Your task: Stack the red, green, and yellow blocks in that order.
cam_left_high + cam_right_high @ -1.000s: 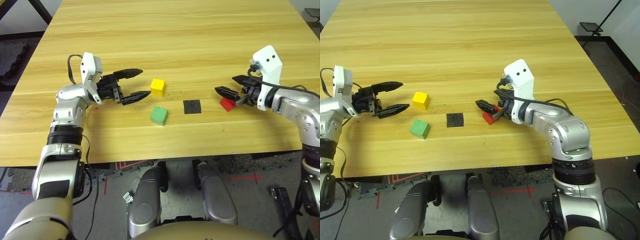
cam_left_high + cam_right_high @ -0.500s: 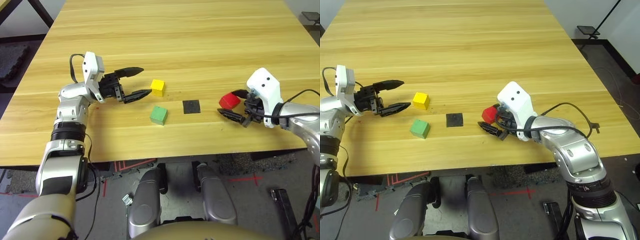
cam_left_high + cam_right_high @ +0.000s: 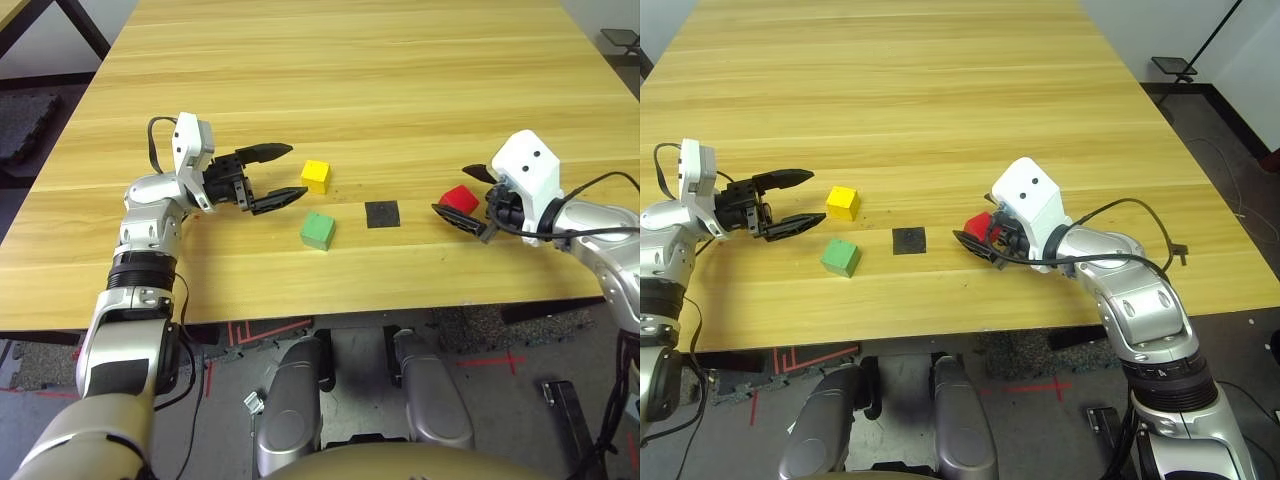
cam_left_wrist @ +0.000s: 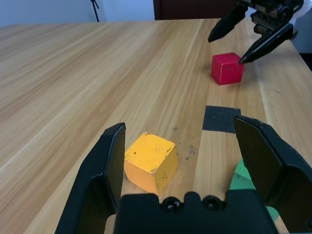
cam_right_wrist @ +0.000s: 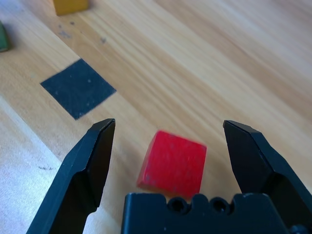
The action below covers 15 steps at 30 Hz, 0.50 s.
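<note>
You have the broad pale wooden bench [image 3: 250, 290] with nothing stacked; the whole job looks left to do. Your right black two-fingered claw [image 5: 169, 122] stands wide, empty, around the matte red cube [image 5: 176, 163]. Your left claw [image 4: 179, 122] gapes, empty, the matte yellow [image 3: 316, 176] and green [image 3: 318, 231] cubes just beyond it.

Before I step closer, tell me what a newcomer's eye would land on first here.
Probably the bright red block, lying between the open fingers of the right end effector on the pale wooden table. Next, likely the yellow block and green block, near the left end effector, with a flat black square between them and the red one.
</note>
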Motion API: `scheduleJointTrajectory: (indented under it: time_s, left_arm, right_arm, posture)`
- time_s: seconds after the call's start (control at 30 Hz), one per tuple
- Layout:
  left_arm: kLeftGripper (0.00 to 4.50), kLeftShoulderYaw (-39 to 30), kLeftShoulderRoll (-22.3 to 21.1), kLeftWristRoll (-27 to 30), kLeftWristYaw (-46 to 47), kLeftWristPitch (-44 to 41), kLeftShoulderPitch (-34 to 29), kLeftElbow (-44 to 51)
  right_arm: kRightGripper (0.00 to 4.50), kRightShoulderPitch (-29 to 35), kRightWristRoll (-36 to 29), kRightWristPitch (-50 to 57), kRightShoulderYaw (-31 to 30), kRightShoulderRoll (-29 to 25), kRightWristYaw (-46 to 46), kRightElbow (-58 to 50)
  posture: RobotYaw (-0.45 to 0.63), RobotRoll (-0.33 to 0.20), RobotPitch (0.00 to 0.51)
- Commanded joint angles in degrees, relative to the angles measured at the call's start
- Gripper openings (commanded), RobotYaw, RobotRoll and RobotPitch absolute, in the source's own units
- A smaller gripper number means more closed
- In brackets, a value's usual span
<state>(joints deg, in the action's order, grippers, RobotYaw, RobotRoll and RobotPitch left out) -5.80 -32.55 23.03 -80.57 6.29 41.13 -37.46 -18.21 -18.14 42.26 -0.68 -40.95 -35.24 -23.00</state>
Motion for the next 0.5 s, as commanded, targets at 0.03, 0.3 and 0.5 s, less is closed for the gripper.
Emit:
scheduleJointTrajectory:
  time_s: [0.03,0.3,0.5]
  left_arm:
    - [4.48,0.30,0.11,-0.77,-0.73,0.03,0.67,-1.36]
    - [4.48,0.59,0.89,-0.92,-0.95,-0.25,0.66,-1.52]
    - [4.48,0.65,1.36,-1.07,-0.66,-0.44,1.13,-1.87]
  right_arm:
    - [4.50,2.70,-0.22,1.56,1.82,0.57,1.56,-2.16]
    - [4.50,6.49,-0.69,0.23,4.21,2.96,3.18,-2.02]
    - [4.50,8.25,0.00,-3.33,3.92,4.02,3.13,-0.05]
  posture:
    - [0.15,-0.066,0.222]
    - [0.14,-0.055,0.229]
    - [0.13,-0.052,0.228]
